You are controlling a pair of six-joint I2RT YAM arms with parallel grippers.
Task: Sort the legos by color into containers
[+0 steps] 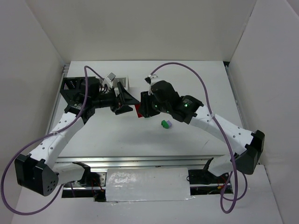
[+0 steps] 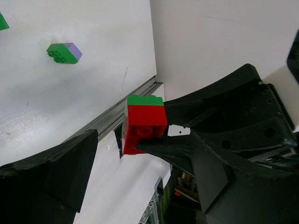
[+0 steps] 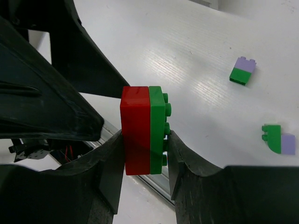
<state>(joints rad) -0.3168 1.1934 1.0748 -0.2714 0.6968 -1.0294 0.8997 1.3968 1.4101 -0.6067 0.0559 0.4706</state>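
My right gripper [image 1: 143, 108] is shut on a stacked pair of legos, a red brick joined to a green brick [image 3: 144, 135], and holds it above the table. Its fingers [image 3: 110, 163] press the red side and the green studs. My left gripper [image 1: 127, 100] is open, its jaws wide apart, right beside the same pair [image 2: 145, 122] and facing the right gripper. A green-and-lavender pair [image 1: 166, 124] lies on the table below the right gripper. It also shows in the left wrist view [image 2: 64, 52]. The right wrist view shows two such pairs [image 3: 243, 71] [image 3: 279, 138].
A black slotted container [image 1: 70, 86] stands at the back left behind the left arm. A white container [image 1: 123, 80] shows partly behind the left gripper. Another green brick [image 2: 2, 21] is cut off by the frame edge. A metal rail [image 1: 140, 161] runs along the table's near edge.
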